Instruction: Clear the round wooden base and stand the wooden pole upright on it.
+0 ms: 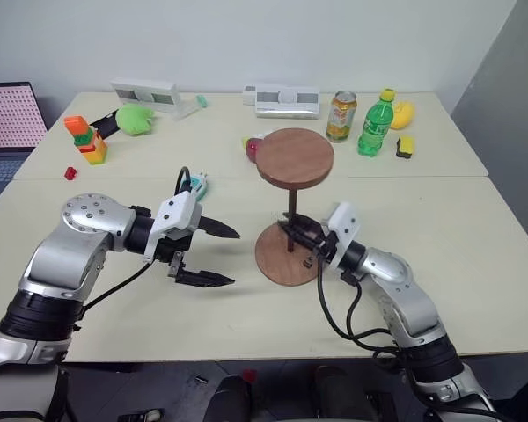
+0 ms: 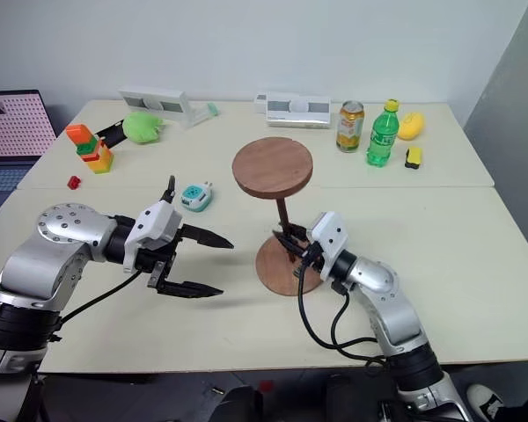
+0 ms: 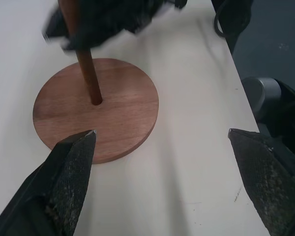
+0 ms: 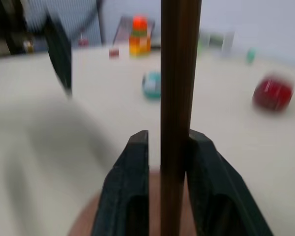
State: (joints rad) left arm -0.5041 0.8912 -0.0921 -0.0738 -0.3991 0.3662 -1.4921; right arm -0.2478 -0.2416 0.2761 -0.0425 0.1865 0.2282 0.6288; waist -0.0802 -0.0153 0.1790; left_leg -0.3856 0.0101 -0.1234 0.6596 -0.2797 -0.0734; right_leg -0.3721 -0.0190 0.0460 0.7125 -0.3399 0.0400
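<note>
The round wooden base [image 1: 277, 262] lies flat on the table in front of me. The wooden pole [image 1: 292, 209] stands upright in its centre hole [image 3: 96, 102], its round disc [image 1: 295, 158] on top. My right gripper [image 1: 297, 236] sits low around the pole; in the right wrist view the fingers [image 4: 132, 167] flank the rod [image 4: 179, 98] with a thin gap on one side. My left gripper [image 1: 235, 258] hangs wide open to the left of the base, pointing at it and holding nothing.
At the back right stand a green bottle [image 1: 376, 123] and a can [image 1: 341, 116]. A red ball [image 1: 253, 149] lies behind the pole, a teal gadget [image 2: 194, 197] by my left arm. Toy blocks [image 1: 86, 141] and a laptop [image 1: 9, 119] are at far left.
</note>
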